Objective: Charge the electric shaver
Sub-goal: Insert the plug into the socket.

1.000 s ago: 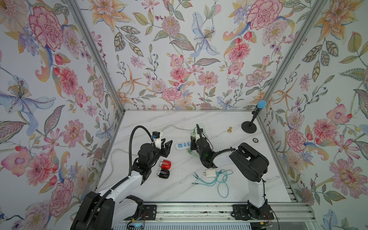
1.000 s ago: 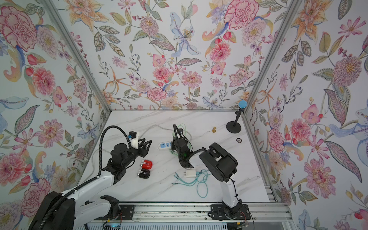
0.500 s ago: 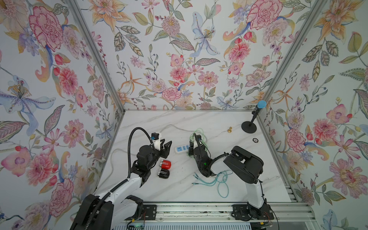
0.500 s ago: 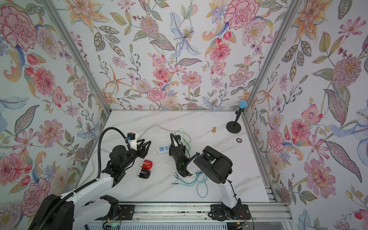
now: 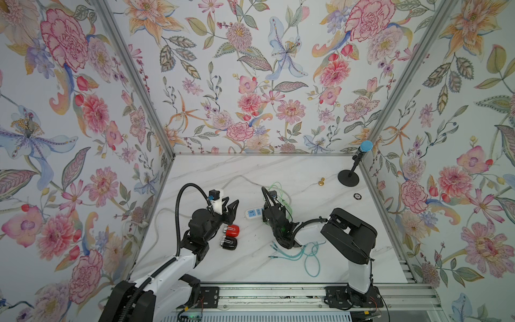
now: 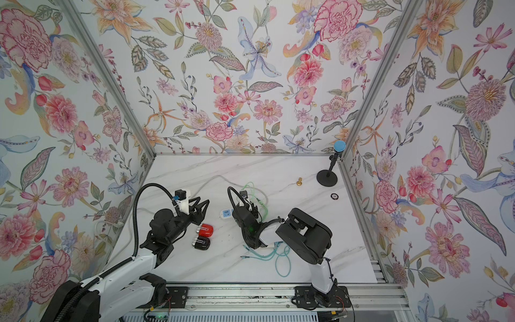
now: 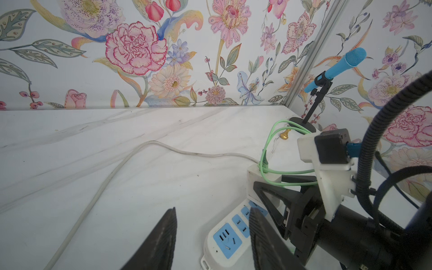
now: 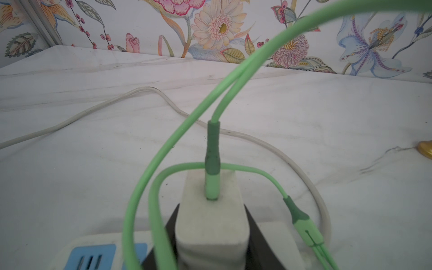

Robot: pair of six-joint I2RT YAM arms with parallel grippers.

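Stubby red shaver [image 5: 233, 230], silver head

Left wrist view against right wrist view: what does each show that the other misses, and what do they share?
Left wrist only: the blue microphone on its stand, the open left end effector, and the right end effector seen from the side, clamped on the charger. Right wrist only: a loose green connector lying beside the charger. Both: the charger with the green cable plugged into its top, the power strip, its white cord and the brass knob.
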